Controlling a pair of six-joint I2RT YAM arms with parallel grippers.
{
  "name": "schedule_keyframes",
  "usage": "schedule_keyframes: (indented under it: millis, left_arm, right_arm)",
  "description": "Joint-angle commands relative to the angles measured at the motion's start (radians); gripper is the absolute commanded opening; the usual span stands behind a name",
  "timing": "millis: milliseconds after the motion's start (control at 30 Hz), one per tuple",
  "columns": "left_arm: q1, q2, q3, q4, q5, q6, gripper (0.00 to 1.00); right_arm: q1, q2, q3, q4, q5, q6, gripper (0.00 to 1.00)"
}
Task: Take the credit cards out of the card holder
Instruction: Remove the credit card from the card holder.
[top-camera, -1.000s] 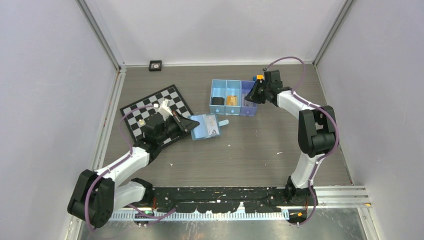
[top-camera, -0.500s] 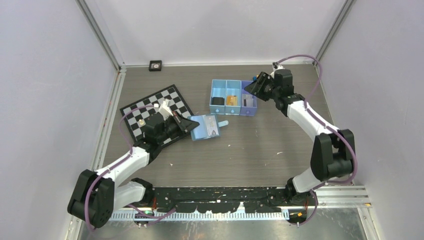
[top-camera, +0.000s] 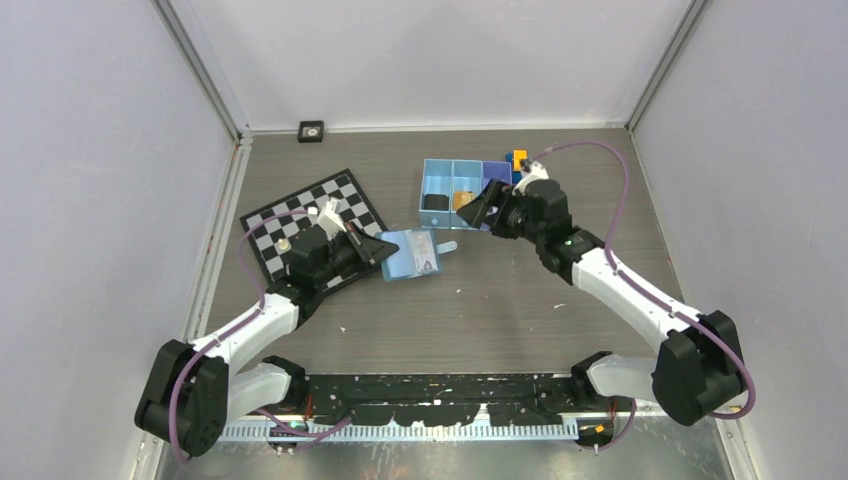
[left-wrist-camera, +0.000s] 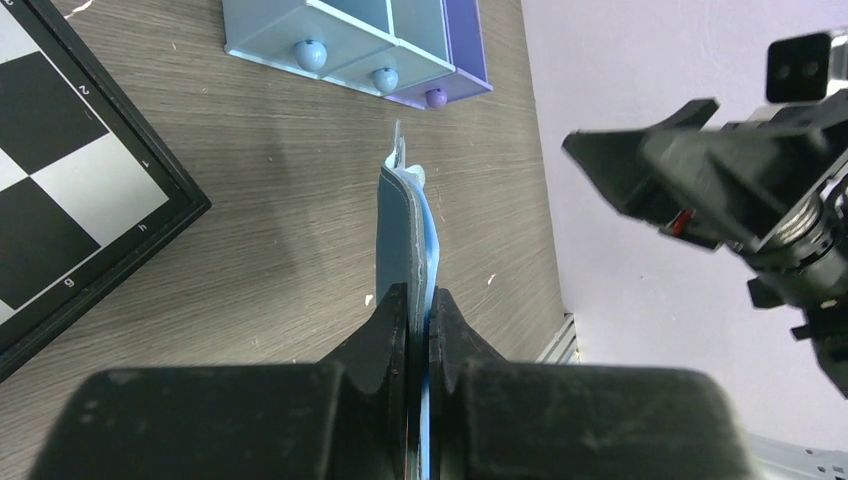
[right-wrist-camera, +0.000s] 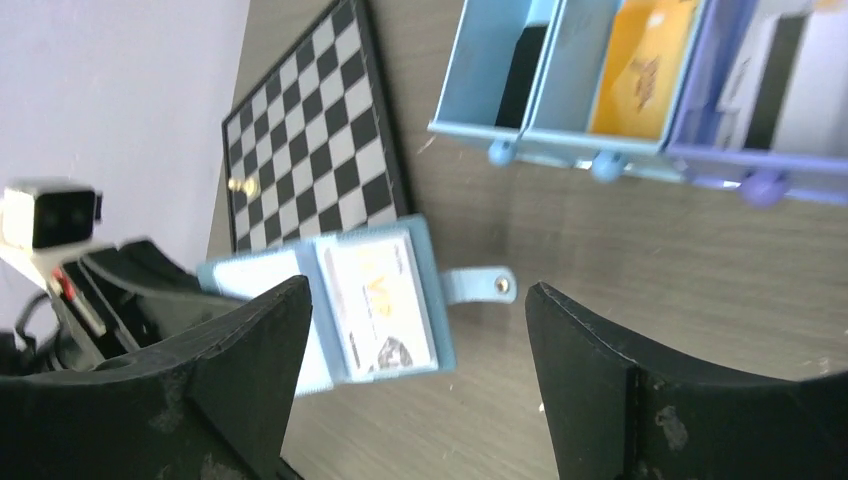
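The blue card holder (top-camera: 410, 255) lies open, lighter blue inside, with its snap tab (right-wrist-camera: 480, 285) pointing right. A pale card (right-wrist-camera: 378, 298) sits in its right pocket. My left gripper (top-camera: 386, 249) is shut on the holder's left edge, which the left wrist view shows edge-on (left-wrist-camera: 405, 225) between the fingers. My right gripper (top-camera: 488, 205) hangs open over the tray's front, right of the holder, touching nothing. A tan card (right-wrist-camera: 645, 65) lies in the tray's middle compartment and a whitish card (right-wrist-camera: 810, 90) in the purple one.
The three-compartment blue tray (top-camera: 424, 195) stands behind the holder, with a dark thing (right-wrist-camera: 515, 85) in its left compartment. A chessboard (top-camera: 300, 205) lies under my left arm. Yellow and blue blocks (top-camera: 517, 160) sit at the tray's back right corner. A small black square thing (top-camera: 311, 131) rests at the back wall.
My right gripper has opened wide and swung from the tray's back right corner forward and left toward the holder. The left gripper and the holder have not moved.
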Motion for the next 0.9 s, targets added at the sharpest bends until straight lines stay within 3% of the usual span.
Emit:
schedule_keyframes:
  millis: [0,200,367,533,867]
  left_arm:
    - [0.006,-0.018,0.024,0.055,0.010,-0.014,0.00]
    - [0.005,0.006,0.029,0.063,0.015,-0.004,0.00]
    - [0.006,0.047,0.007,0.236,0.108,-0.048,0.00]
    - [0.006,0.082,-0.007,0.394,0.183,-0.108,0.00]
    - [0.006,0.013,-0.047,0.507,0.189,-0.128,0.00]
  right_arm:
    - [0.047,-0.040,-0.100,0.095,0.055,0.047,0.83]
    - [0.057,0.003,-0.212,0.297,0.012,0.101,0.83]
    - [0.059,0.067,-0.232,0.430,-0.113,0.166,0.85]
    - [0.103,0.042,-0.228,0.406,-0.084,0.132,0.87]
    - [0.123,0.050,-0.264,0.562,-0.174,0.184,0.88]
